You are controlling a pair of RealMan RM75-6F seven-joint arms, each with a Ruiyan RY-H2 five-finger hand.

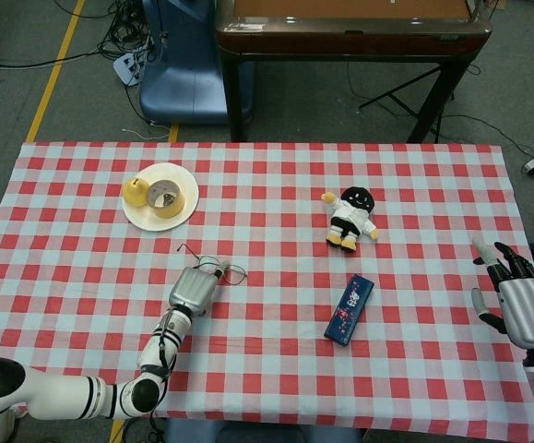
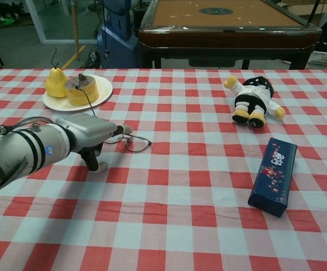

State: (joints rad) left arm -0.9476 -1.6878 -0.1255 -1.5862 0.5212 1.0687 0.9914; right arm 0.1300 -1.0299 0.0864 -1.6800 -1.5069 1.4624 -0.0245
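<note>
The left hand (image 2: 87,133) touches one pair of glasses (image 2: 130,141), low over the cloth just below the single plate (image 1: 161,197). That plate holds one pear (image 1: 135,191) and one tape roll (image 1: 164,195). Well right of the plate lie one doll (image 1: 350,218) and one blue box (image 1: 350,308); the right hand (image 1: 516,300) is empty, fingers spread.

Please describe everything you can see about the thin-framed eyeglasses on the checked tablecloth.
The thin dark wire-framed eyeglasses have rounded, clear lenses. They lie unfolded on the red-and-white checked tablecloth, below the white plate. One temple arm rises upward near the left hand, whose fingertips meet the frame; whether they pinch it is unclear.
</note>
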